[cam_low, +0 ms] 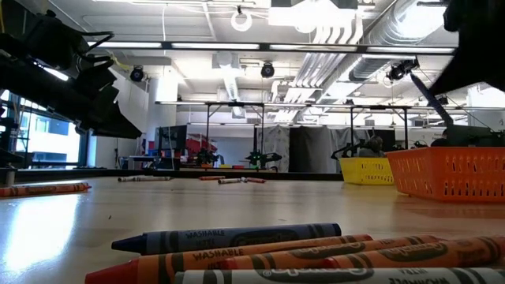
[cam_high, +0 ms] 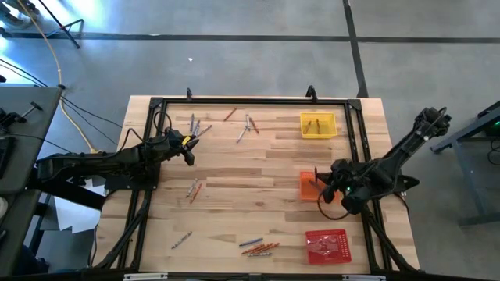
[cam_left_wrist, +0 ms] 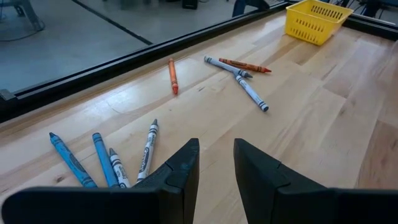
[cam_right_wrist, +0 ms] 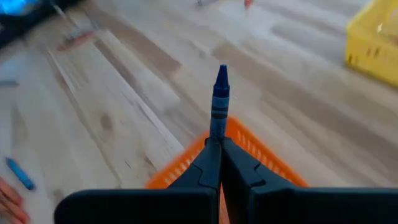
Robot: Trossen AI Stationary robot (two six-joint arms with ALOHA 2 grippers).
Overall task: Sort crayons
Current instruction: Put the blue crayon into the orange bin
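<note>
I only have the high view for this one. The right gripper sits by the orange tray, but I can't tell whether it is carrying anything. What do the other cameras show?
Observer: The right wrist view shows the right gripper shut on a blue crayon that sticks out past the fingertips, with the orange tray just beyond them.
Operator: And the left gripper, is it holding one?
Observer: No. In the left wrist view the left gripper is open and empty, a gap between its fingers.
Operator: What lies in front of it?
Observer: Two blue crayons and two grey ones lie on the table just ahead of it.
</note>
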